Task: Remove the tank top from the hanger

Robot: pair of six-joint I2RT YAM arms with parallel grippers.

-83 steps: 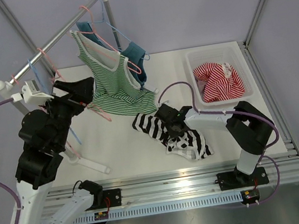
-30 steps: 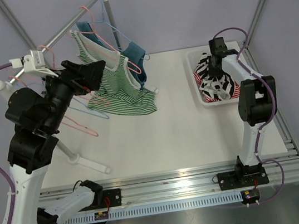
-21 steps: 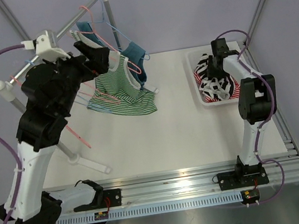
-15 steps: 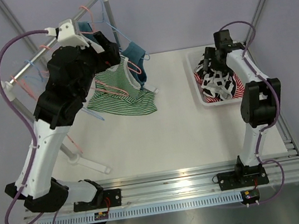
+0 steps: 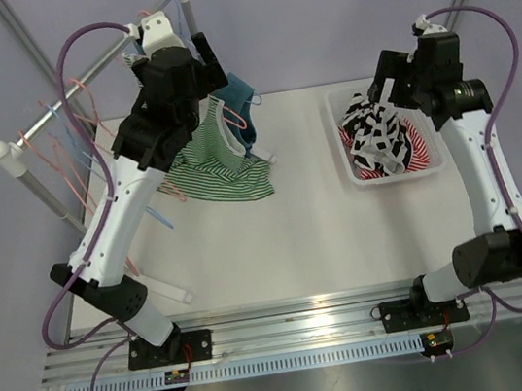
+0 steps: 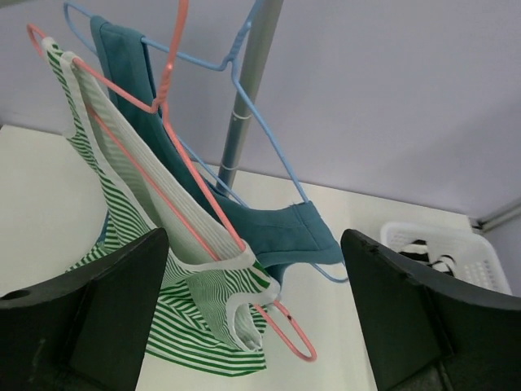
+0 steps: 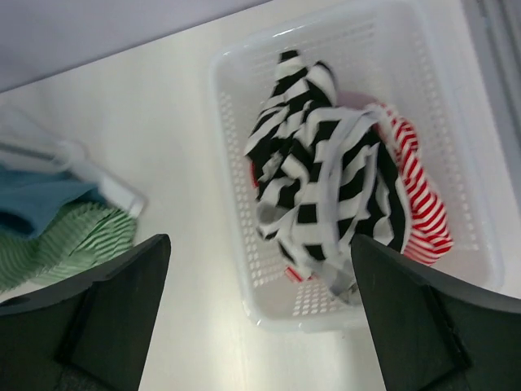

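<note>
The right pincer had just sprung wide and empty, with the black-and-white top dropped in the basket beneath it. The left pincer, also wide and empty, had moved across to face the green tank top — still on its pink hanger just ahead.

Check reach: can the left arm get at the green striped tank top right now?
Probably yes. The left gripper is open and faces the green striped tank top on its pink hanger, with nothing between them; the teal top hangs behind it.

White basket, black-and-white striped garment over red-striped garment inside
</note>
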